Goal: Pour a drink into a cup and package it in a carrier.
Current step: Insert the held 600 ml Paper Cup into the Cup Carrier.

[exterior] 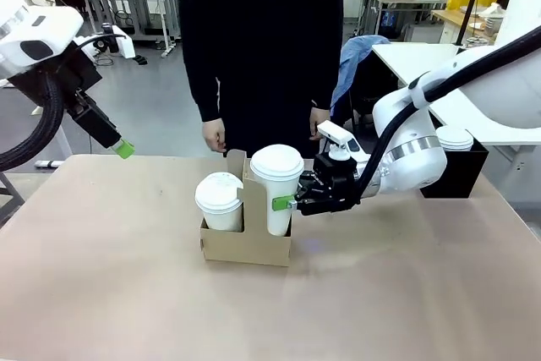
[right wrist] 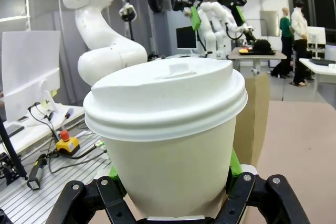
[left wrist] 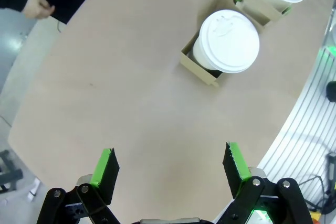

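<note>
**Q:** How far along are you? Is the drink boxed up yet?

**A:** Pretty much, I'd say. I've got the right gripper pinching the cup, green pads on both sides of it low down, and the cup sits in the right-hand slot of the carrier mid-table. It rides higher than the second lidded cup in the other slot, so I can't tell if it's fully seated. Judging from that, what's left is pushing it down if needed and letting go.

**Q:** And the cup itself?

**A:** Plain white, tapered, white plastic lid snapped on, no dents or drips I can spot. Carrier is brown cardboard, upright tab between the two cups.

**Q:** Left arm?

**A:** Left gripper hangs over bare table with its jaws spread wide, holding nothing. The person stands at the far edge, hands down.
</note>
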